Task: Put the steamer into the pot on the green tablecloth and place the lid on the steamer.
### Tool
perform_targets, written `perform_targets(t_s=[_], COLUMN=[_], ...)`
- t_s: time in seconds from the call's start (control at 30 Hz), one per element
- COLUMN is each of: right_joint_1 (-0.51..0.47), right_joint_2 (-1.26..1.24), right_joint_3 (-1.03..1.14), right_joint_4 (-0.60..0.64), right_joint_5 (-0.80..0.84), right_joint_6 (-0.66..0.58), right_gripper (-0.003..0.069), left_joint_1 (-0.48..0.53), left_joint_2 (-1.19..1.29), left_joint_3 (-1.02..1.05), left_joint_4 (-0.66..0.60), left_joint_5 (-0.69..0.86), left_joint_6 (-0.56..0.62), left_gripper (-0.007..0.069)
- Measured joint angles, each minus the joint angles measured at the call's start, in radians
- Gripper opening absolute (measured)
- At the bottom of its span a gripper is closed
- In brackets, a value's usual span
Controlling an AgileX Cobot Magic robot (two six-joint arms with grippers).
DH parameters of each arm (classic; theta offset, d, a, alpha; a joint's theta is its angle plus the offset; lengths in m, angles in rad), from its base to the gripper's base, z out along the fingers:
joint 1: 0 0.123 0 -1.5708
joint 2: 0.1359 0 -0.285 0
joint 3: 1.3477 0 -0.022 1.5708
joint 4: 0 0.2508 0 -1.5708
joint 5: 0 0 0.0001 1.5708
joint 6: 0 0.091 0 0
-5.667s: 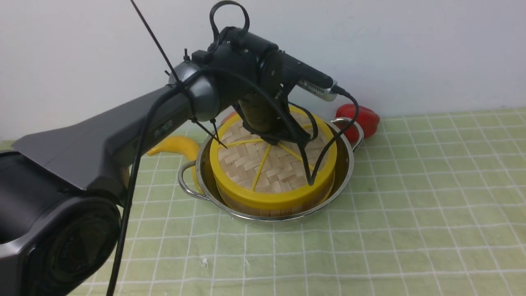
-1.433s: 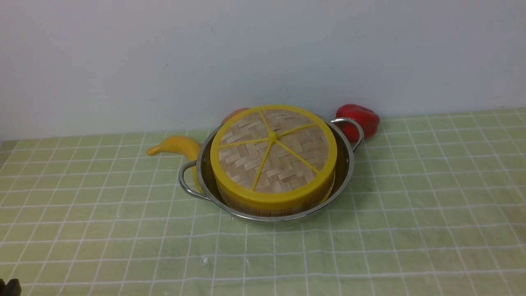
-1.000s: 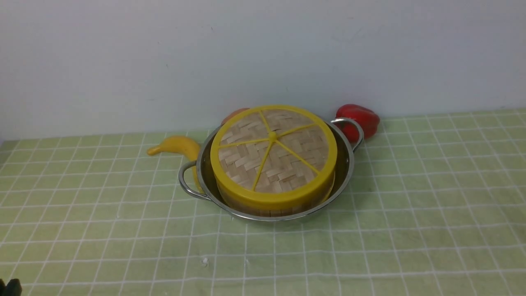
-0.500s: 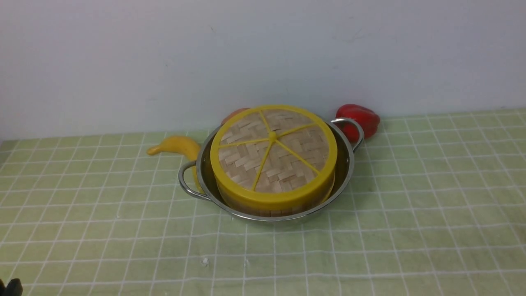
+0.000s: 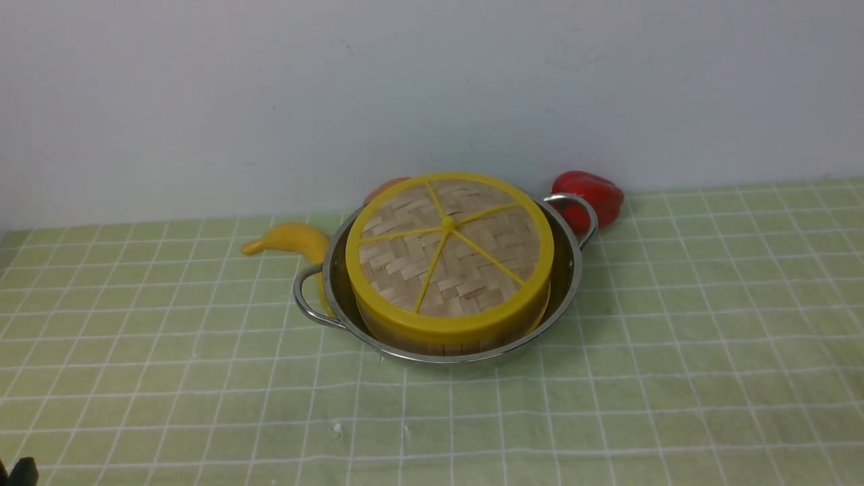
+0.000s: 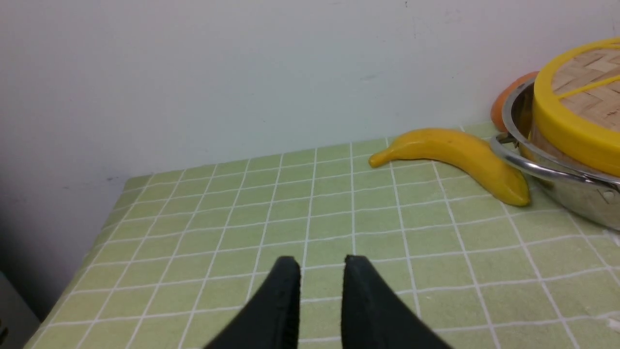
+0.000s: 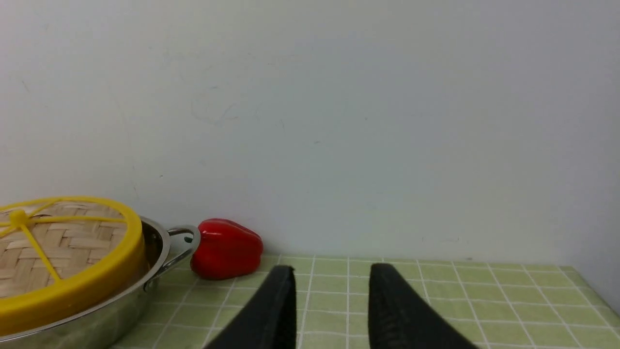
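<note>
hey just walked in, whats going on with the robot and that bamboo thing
Nobody is handling anything right now. The bamboo steamer sits in the steel pot on the green tablecloth, with its woven lid on, so the job looks done. The left gripper and right gripper are both open and hold nothing, away from the pot.

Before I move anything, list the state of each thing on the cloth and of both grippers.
Pot: upright on the cloth, steamer inside
Steamer: seated in the pot, covered
Lid: on the steamer
Banana: lying beside the pot
Red pepper: lying by the pot's right handle
Left gripper: open, holding nothing
Right gripper: open, holding nothing
</note>
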Motion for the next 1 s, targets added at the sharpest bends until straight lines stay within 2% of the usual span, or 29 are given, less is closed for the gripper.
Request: perform_targets(t_s=[1.0], right_joint_1=[0.0], right_joint_2=[0.0], right_joint_3=[0.0], right_joint_4=[0.003], right_joint_5=[0.0], right_joint_6=[0.0], right_gripper=[0.0239], left_joint_1=[0.0], left_joint_2=[0.0], left_joint_3=[0.0], left_joint_4=[0.0], left_joint_5=[0.0], left_joint_6=[0.0], left_gripper=[0.0187])
